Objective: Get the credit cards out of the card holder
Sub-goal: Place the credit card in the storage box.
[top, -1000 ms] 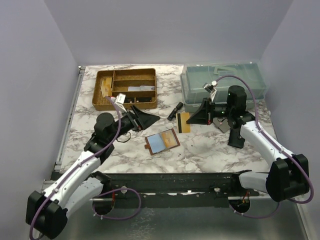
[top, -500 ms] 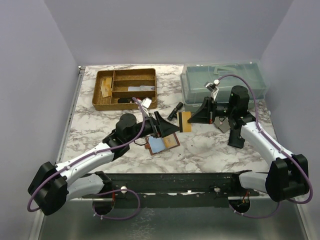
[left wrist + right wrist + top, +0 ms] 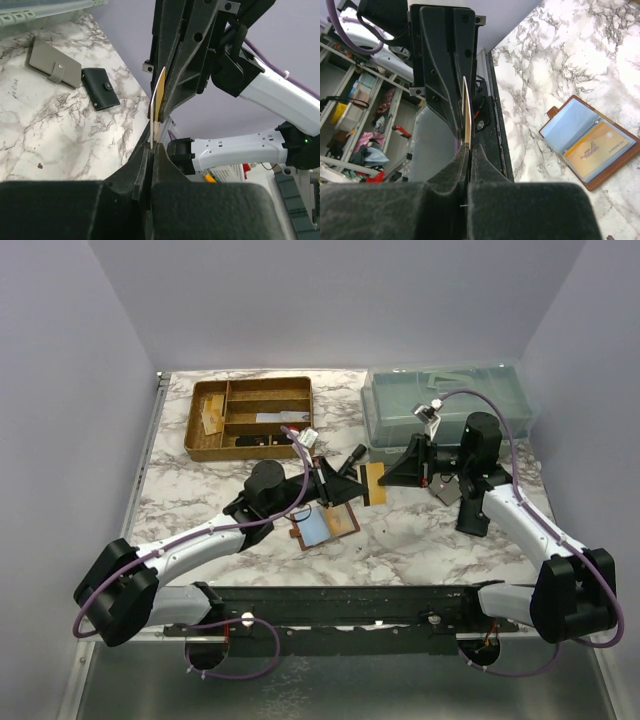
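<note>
A tan credit card [image 3: 372, 483] stands on edge in the air, gripped from both sides. My left gripper [image 3: 356, 486] is shut on its left end; the card's edge [image 3: 158, 102] rises from the closed tips [image 3: 152, 147]. My right gripper [image 3: 389, 477] is shut on the other end, with the same card [image 3: 466, 112] pinched at its tips [image 3: 470, 146]. The reddish-brown card holder [image 3: 325, 525] lies open on the table below, with a light blue card [image 3: 570, 125] and a tan card [image 3: 600, 147] in its pockets.
A gold-brown divided tray [image 3: 250, 418] sits at the back left and a clear plastic bin [image 3: 445, 400] at the back right. A grey wallet [image 3: 52, 62] and a small black pouch [image 3: 100, 87] lie near the right arm. A small black object [image 3: 352, 458] lies behind the card.
My left arm swung right from beside the tray, across the card holder, to the card held by the right gripper, and its jaws shut on it. The right arm stayed put.
</note>
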Controlling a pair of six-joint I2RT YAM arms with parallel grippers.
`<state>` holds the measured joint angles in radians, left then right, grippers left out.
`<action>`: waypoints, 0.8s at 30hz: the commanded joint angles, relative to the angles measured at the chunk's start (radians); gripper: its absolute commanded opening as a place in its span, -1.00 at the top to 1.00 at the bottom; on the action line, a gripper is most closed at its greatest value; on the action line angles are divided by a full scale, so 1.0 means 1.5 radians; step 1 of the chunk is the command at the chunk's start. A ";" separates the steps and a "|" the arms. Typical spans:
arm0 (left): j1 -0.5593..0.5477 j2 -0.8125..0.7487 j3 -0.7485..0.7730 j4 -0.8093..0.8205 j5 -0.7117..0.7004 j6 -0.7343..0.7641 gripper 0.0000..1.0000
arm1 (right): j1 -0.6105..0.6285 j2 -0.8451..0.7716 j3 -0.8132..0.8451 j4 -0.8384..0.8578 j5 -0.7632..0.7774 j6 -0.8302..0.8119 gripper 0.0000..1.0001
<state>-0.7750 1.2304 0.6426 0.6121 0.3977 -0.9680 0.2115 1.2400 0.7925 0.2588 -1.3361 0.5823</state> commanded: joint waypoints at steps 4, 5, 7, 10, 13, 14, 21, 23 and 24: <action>-0.005 -0.023 0.007 0.035 0.047 0.086 1.00 | 0.002 -0.027 0.012 -0.043 -0.017 -0.056 0.50; -0.005 -0.039 0.002 0.018 0.040 0.119 1.00 | 0.000 -0.032 0.025 -0.087 -0.010 -0.094 0.18; -0.005 -0.081 0.001 -0.048 0.021 0.213 1.00 | -0.014 -0.052 0.042 -0.152 -0.007 -0.146 -0.33; -0.011 -0.147 0.011 -0.173 -0.018 0.384 1.00 | -0.043 -0.078 0.041 -0.140 -0.059 -0.127 -0.68; -0.032 -0.182 0.040 -0.304 -0.065 0.611 1.00 | -0.045 -0.092 0.037 -0.128 -0.080 -0.102 -0.74; -0.043 -0.187 0.049 -0.334 -0.075 0.690 1.00 | -0.046 -0.092 0.037 -0.125 -0.080 -0.092 -0.74; -0.190 -0.191 0.051 -0.406 -0.255 1.154 1.00 | -0.045 -0.077 0.062 -0.168 -0.063 -0.030 -0.76; -0.238 -0.179 0.052 -0.406 -0.339 1.251 1.00 | -0.045 -0.079 0.070 -0.199 -0.040 -0.025 -0.77; -0.257 -0.172 0.054 -0.405 -0.375 1.292 1.00 | -0.046 -0.079 0.073 -0.215 -0.022 -0.024 -0.78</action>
<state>-1.0477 0.9512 0.7242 0.0669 0.1181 0.4728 0.1440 1.1198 0.8581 0.0349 -1.4158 0.5037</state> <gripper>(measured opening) 0.017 0.882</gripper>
